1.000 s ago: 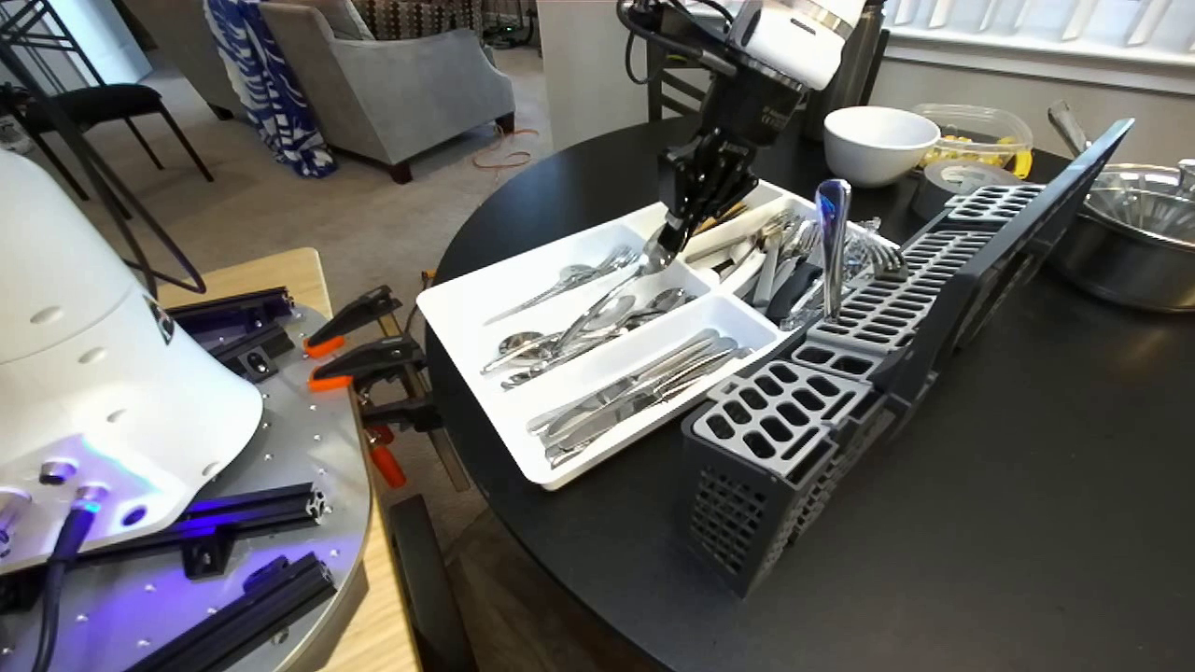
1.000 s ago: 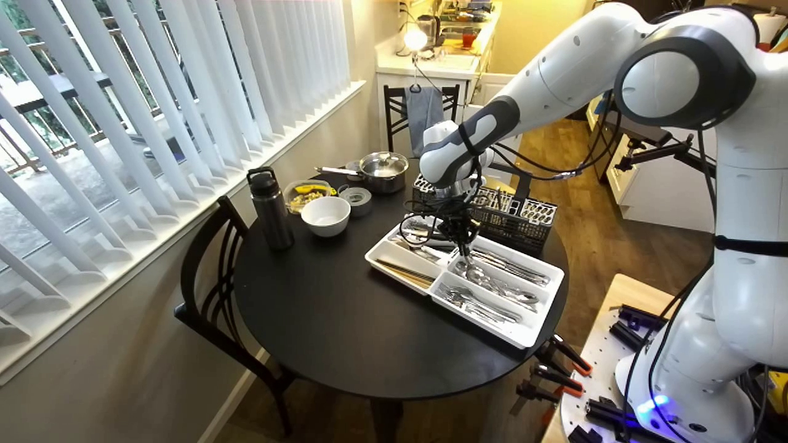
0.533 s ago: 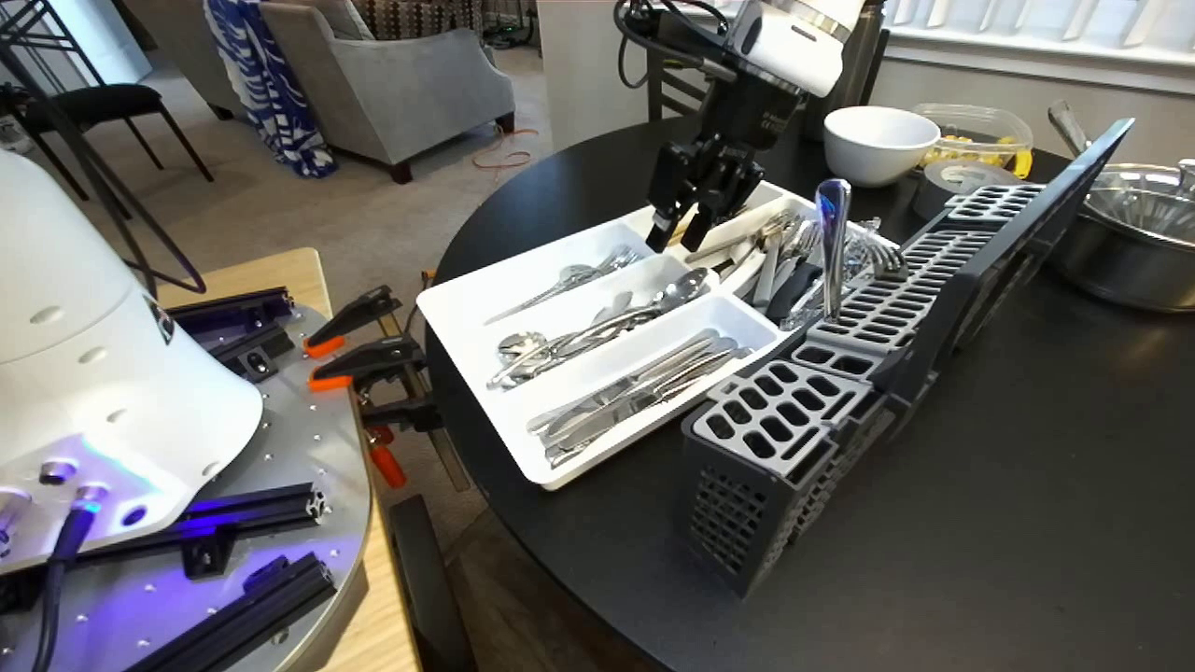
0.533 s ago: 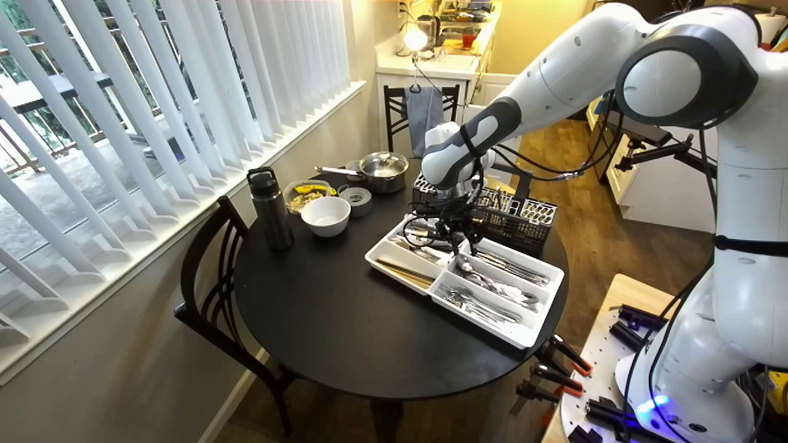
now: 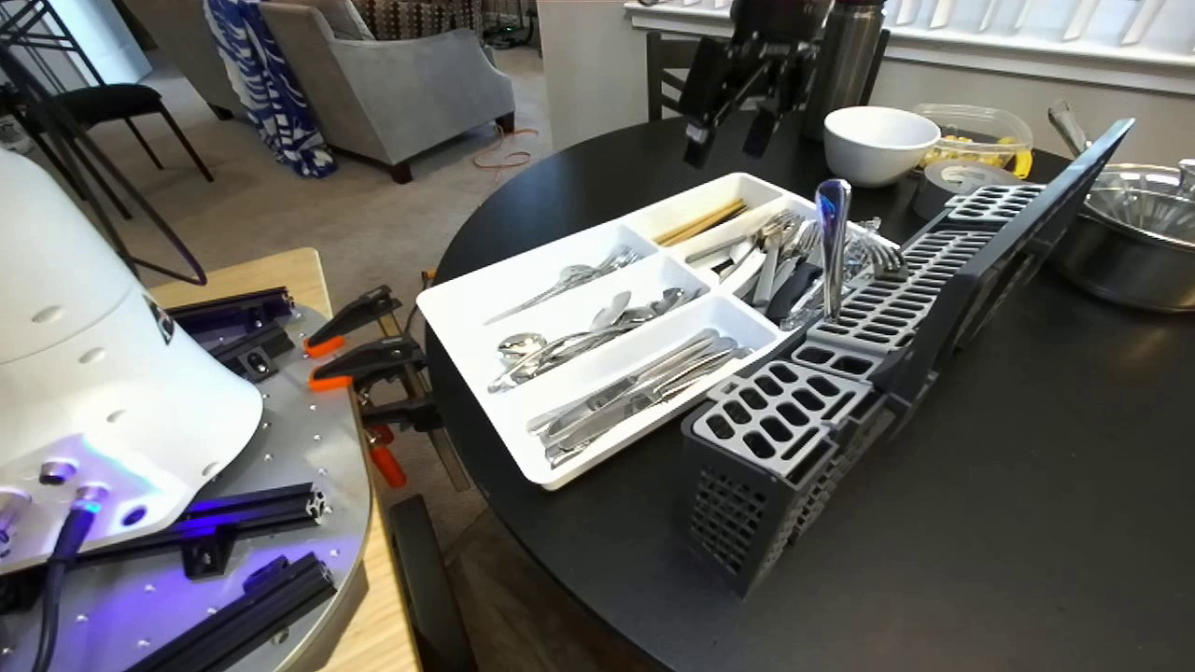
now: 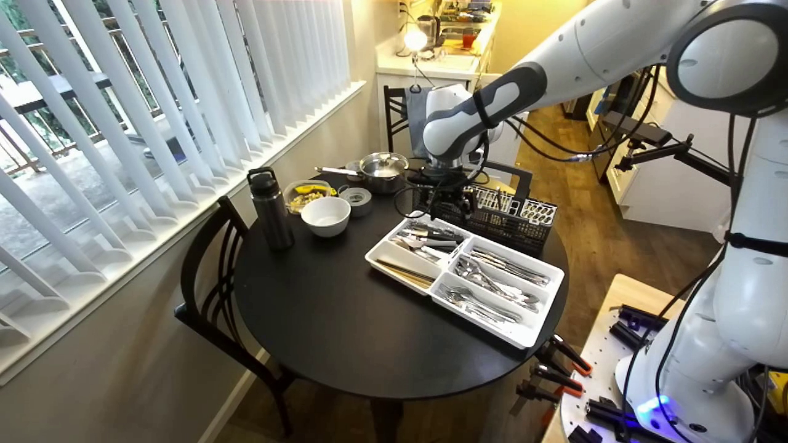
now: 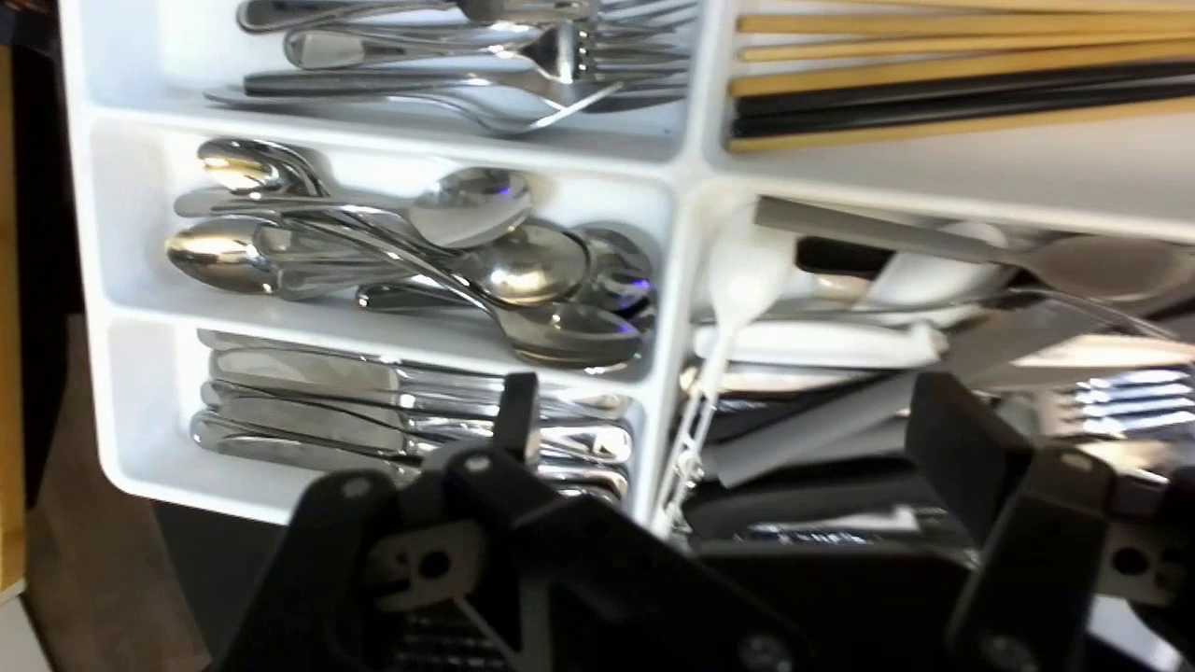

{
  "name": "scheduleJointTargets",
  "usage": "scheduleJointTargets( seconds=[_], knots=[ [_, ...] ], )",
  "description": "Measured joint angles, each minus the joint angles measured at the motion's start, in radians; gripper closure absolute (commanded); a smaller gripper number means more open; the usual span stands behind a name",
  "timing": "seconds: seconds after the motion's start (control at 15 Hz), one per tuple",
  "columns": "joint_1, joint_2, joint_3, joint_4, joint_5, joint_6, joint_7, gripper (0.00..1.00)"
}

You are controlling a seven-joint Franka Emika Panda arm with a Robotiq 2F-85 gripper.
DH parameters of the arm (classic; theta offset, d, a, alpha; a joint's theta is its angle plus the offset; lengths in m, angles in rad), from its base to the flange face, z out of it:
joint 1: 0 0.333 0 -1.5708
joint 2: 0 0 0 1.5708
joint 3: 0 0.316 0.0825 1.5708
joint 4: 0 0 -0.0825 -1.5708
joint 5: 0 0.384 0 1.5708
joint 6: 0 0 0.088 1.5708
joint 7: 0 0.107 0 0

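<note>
My gripper [image 7: 733,425] stands open with nothing between its fingers, raised above the white cutlery tray [image 5: 462,308]. In the wrist view its fingers [image 7: 516,415] overlap the knives [image 7: 308,411] and the compartment of mixed utensils [image 7: 822,345]. Several spoons [image 7: 532,266] lie in a heap in the middle compartment, with forks [image 7: 560,56] in the compartment beside them. Chopsticks [image 5: 702,222] rest in a corner compartment. Alongside the tray, a dark cutlery basket [image 5: 738,485] has an upright utensil with a shiny handle [image 5: 832,243] and a fork [image 5: 882,254] leaning out.
Behind the tray are a white bowl [image 5: 880,145], a clear container with yellow food [image 6: 308,195], a roll of tape [image 6: 356,200], a lidded pot [image 6: 383,172] and a tall bottle [image 6: 271,212]. Clamps [image 6: 569,357] sit at the table's edge by the robot base.
A second ago the gripper was shut on a spoon over the middle compartment. It opened, the spoon dropped among the others, and the gripper rose and shifted away from them.
</note>
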Motion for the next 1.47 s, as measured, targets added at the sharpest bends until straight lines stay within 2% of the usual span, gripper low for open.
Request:
scheduleJointTargets(
  seconds=[0.4, 0.53, 1.07, 1.2, 1.47],
  knots=[
    [-0.022, -0.236, -0.027, -0.103, -0.013, 0.201, 0.0, 0.0],
    [-0.028, -0.272, -0.03, -0.131, -0.013, 0.214, 0.0, 0.0],
    [-0.03, -0.27, -0.027, -0.148, -0.007, 0.238, 0.0, 0.0],
    [-0.041, -0.253, -0.029, -0.164, 0.012, 0.312, 0.0, 0.0],
    [-0.088, -0.188, -0.038, -0.217, 0.095, 0.559, -0.063, 0.0]
  ],
)
